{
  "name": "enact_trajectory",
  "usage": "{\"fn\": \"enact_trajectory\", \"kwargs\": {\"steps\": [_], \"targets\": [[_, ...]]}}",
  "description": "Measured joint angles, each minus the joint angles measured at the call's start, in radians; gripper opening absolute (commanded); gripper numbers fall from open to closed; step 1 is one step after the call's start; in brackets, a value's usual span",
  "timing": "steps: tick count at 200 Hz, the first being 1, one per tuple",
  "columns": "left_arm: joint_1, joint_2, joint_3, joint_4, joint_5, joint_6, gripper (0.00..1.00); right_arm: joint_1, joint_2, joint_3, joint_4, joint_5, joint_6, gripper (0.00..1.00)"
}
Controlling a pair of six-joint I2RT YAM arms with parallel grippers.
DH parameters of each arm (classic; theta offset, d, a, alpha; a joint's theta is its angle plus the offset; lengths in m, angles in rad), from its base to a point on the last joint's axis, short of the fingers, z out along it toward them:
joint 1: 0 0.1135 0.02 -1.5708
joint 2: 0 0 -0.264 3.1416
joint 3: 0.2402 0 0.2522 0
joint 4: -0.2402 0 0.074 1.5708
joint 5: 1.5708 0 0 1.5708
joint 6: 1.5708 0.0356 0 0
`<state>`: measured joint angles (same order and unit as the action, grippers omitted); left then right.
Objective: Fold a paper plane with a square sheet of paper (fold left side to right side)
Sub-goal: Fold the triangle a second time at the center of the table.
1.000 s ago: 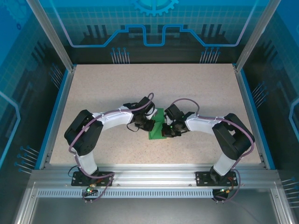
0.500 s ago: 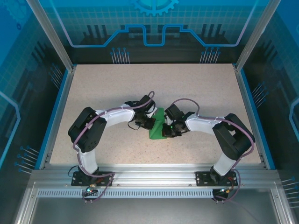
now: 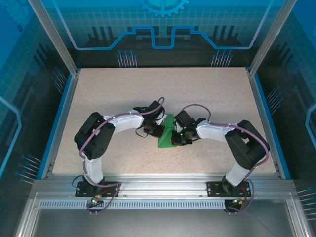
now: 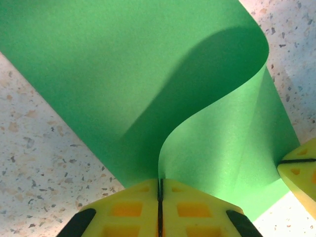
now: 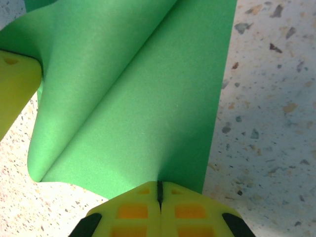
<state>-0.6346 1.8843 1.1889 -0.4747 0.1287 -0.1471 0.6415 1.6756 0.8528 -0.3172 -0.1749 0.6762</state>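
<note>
So, left hand [image 4: 159, 190] first: its yellow fingers [image 4: 197, 210] are clamped tight together, and the edge of the square sheet of paper [image 4: 123, 74] runs straight into the seam between them, so it's pinching the green paper. From that grip the sheet lifts off the table [image 4: 34, 143] and rolls over in a soft S-curve, not a sharp crease.

Right hand [image 5: 159, 190] is the same deal: fingers pressed closed, with the paper's near edge caught in the slit. In its wrist view one layer lies flat on the speckled surface while another rolls up over it toward the left, where a yellow finger of the other hand touches the sheet.

From above, both hands meet nose to nose, with the green sheet between them, around the middle of the table and a bit toward the arm bases.
</note>
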Motion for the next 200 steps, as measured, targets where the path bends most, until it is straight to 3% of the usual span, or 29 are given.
{"fn": "enact_trajectory", "kwargs": {"steps": [200], "targets": [[0.001, -0.001, -0.010, -0.019, 0.011, -0.001, 0.09, 0.000, 0.000, 0.000, 0.000, 0.000, -0.004, 0.02]]}}
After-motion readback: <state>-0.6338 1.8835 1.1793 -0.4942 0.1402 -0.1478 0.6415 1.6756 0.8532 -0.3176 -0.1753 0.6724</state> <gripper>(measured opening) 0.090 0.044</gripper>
